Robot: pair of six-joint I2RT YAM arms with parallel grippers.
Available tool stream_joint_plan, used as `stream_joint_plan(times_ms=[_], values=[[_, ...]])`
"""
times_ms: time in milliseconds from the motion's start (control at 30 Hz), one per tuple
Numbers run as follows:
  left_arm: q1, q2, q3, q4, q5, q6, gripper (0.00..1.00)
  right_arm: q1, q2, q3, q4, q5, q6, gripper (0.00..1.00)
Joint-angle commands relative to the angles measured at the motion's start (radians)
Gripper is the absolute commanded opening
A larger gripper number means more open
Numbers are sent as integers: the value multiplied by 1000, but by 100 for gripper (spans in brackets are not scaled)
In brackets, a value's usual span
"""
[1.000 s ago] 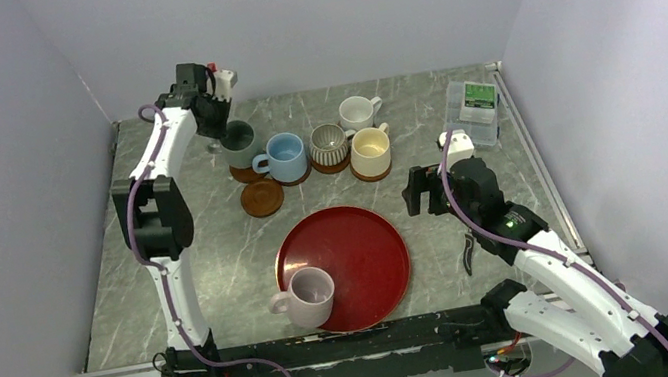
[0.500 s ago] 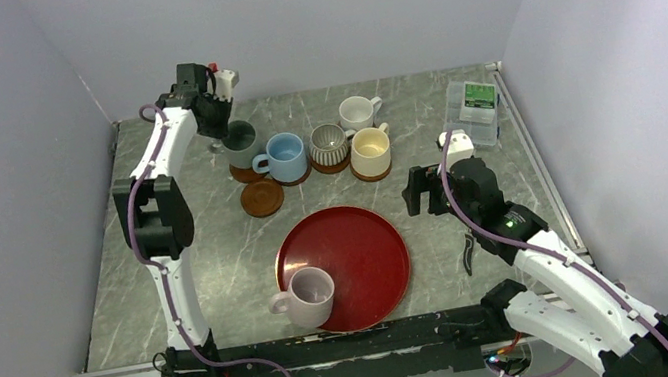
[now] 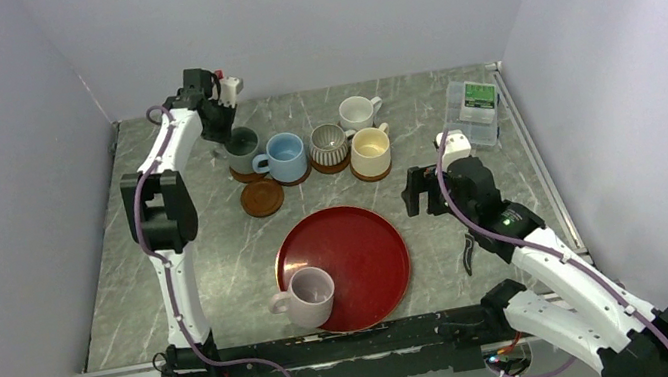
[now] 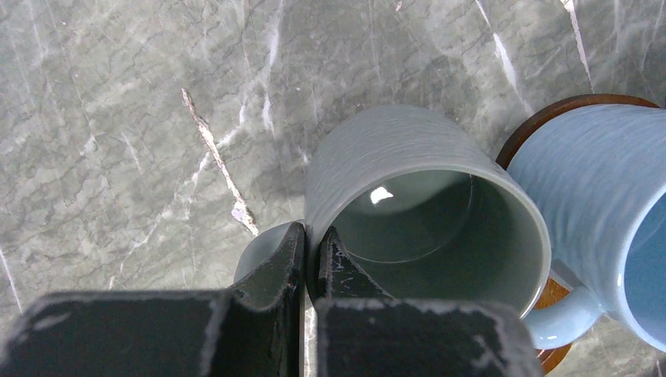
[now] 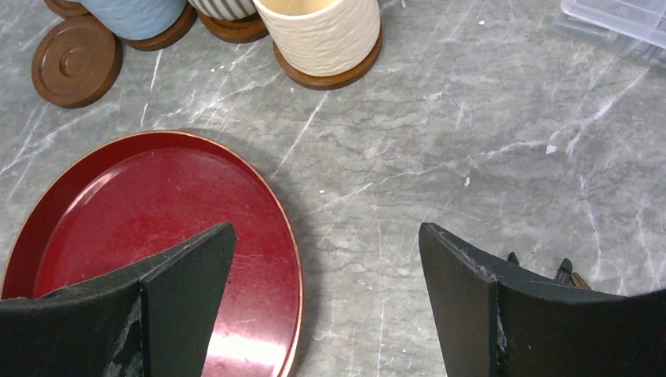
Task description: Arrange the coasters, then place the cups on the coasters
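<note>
My left gripper (image 3: 226, 130) is shut on the wall of the grey-green cup (image 3: 242, 145) beside its handle, one finger inside the rim. In the left wrist view the gripper (image 4: 312, 243) pinches that cup (image 4: 424, 212). A coaster edge (image 3: 245, 174) shows under it; I cannot tell whether they touch. The light blue cup (image 3: 287, 155), ribbed cup (image 3: 329, 144) and cream-yellow cup (image 3: 371, 152) stand on coasters. The white cup (image 3: 356, 111) stands behind them. One bare coaster (image 3: 262, 198) lies in front. The lilac cup (image 3: 310, 296) sits on the red tray (image 3: 359, 245). My right gripper (image 3: 422, 193) hangs open and empty.
A clear plastic box (image 3: 475, 110) stands at the back right. A small dark tool (image 3: 469, 253) lies right of the tray. In the right wrist view the open gripper (image 5: 326, 267) hovers over the tray's right rim (image 5: 290, 236) and bare marble. Walls close in on three sides.
My left wrist has shifted slightly to the right, still holding the grey-green cup. The right arm has not moved.
</note>
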Motion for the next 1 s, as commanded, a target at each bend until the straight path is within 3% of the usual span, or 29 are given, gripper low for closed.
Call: stream_joint_plan(times_ms=[0, 967], values=[[-5, -24, 80, 42, 29, 9, 3, -6, 5, 7, 41, 8, -14, 91], [-13, -9, 130, -67, 57, 17, 3, -6, 3, 0, 39, 0, -12, 91]])
